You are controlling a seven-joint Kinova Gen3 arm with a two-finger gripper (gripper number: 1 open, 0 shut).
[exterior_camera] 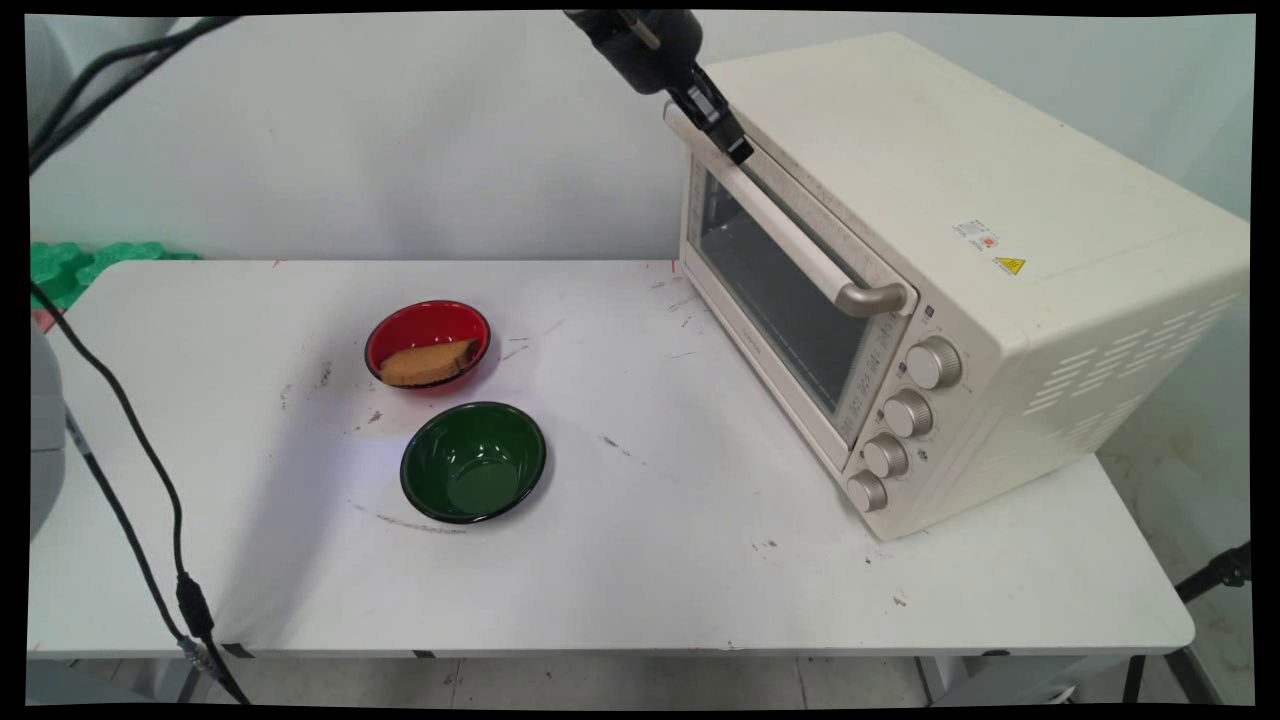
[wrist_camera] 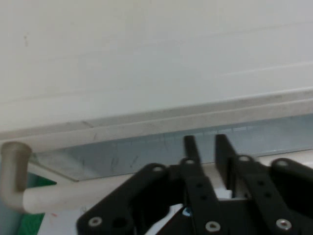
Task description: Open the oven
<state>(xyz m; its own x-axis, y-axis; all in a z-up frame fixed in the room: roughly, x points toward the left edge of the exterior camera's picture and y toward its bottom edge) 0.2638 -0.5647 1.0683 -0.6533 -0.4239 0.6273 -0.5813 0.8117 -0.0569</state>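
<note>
Up top, claw [exterior_camera: 738, 150] meets oven [exterior_camera: 960, 270] handle [exterior_camera: 790, 235]; sticker [exterior_camera: 985, 243] writing unreadable.

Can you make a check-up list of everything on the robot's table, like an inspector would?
Surface: white table, scuffed with dark marks.
Things: cream toaster oven, door shut; red bowl holding a brown bread slice; empty green bowl.
Clutter: nothing seen.
Gripper: black two-finger gripper at the oven's cream bar handle, fingers close together.
Cables: black cables hanging at left.
Surroundings: white wall; green foam behind the table.
</note>
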